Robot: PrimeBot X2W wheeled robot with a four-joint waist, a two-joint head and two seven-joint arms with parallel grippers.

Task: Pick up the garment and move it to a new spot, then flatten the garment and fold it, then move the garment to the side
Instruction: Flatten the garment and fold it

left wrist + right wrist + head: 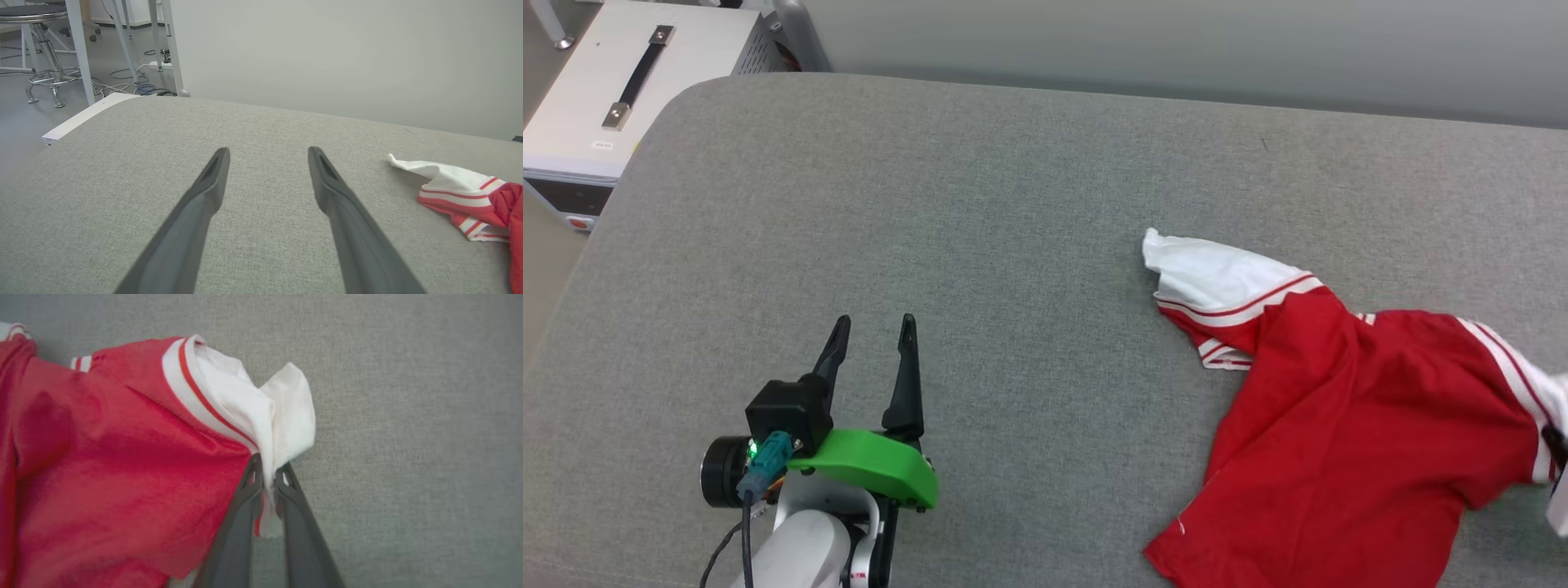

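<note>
The garment (1347,425), a red jersey with white sleeves and red-and-white stripe trim, lies crumpled at the right of the grey table (1013,212). One white sleeve (1217,273) points toward the table's middle. In the right wrist view my right gripper (267,473) is shut on the other white sleeve (286,412) of the garment (106,457), the cloth pinched between its two dark fingers. My left gripper (874,331) hovers open at the lower left, well clear of the shirt. The left wrist view has its fingers (208,183) spread over bare cloth, the garment (461,190) off to the right.
A white equipment box (621,90) with a black handle stands beyond the table's far left corner. In the left wrist view a stool (45,49) and table legs (81,49) stand on the floor past that corner. A pale wall (1176,49) runs behind the table.
</note>
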